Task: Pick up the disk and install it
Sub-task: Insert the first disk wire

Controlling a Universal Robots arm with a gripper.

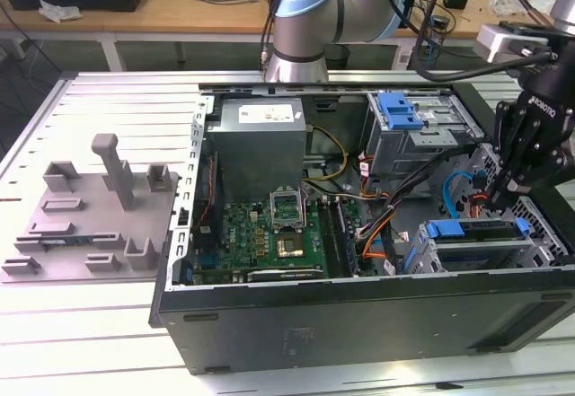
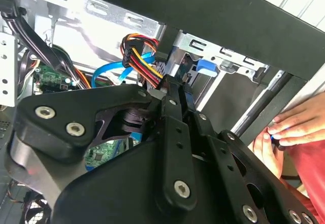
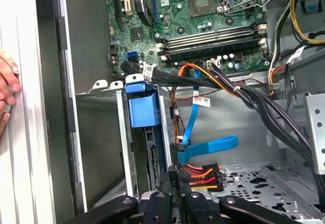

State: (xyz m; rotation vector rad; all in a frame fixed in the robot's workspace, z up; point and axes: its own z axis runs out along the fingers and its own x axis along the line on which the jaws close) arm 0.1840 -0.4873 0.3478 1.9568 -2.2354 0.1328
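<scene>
The disk [image 1: 476, 233] sits on edge in the drive cage at the near corner of the open computer case, on the exterior view's right, its blue carrier frame on top. In the first wrist view its blue tab and grey edge [image 3: 144, 117] stand in the metal cage. My gripper [image 1: 492, 200] hangs just above and behind the disk inside the case. Its black fingers [image 2: 175, 94] are nearly closed, most likely on something thin, beside the orange and yellow power plug [image 3: 200, 176]. My gripper [image 3: 176, 181] is close to the disk's rear edge; I cannot tell whether it touches.
A grey power-supply box [image 1: 260, 140] and green motherboard [image 1: 278, 234] fill the case's middle. A lone blue caddy [image 1: 400, 109] tops the far cage. Black and blue cables [image 3: 244, 94] cross beside the gripper. A person's hand [image 2: 294, 127] is outside the case. A grey fixture [image 1: 99, 216] lies on the table.
</scene>
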